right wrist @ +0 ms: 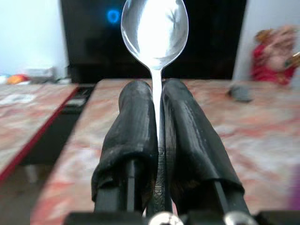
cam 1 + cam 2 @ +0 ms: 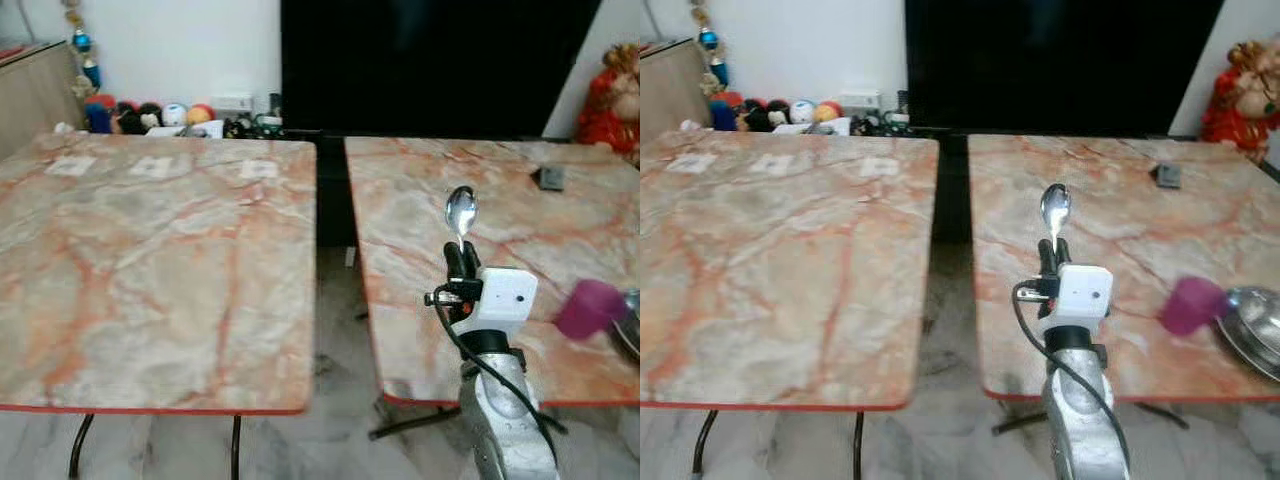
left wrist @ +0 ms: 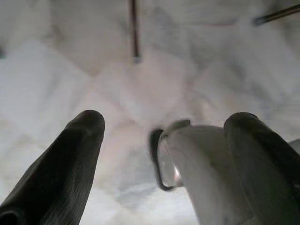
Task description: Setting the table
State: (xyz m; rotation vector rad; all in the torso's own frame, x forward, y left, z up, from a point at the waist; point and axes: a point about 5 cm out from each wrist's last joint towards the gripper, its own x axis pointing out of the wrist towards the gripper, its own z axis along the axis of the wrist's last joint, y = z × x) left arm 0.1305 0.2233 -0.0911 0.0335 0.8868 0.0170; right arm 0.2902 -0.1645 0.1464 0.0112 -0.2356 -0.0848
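My right gripper [image 2: 460, 262] is shut on the handle of a steel spoon [image 2: 461, 211], which points forward and slightly up with its bowl at the far end. It hovers over the front left part of the right marble table [image 2: 420, 200]. A purple cup [image 2: 590, 307] stands upright near that table's front right, next to a steel plate [image 2: 1255, 325] at the edge of view. The left marble table [image 2: 150, 260] has only a few pale labels along its far side. My left gripper [image 3: 166, 119] hangs open over the pale floor.
A narrow gap with floor separates the two tables. A small dark object [image 2: 549, 178] lies far back on the right table. A black screen [image 2: 430, 60] stands behind, toys [image 2: 150, 115] line the back left wall, and a red doll [image 2: 612, 100] sits at the back right.
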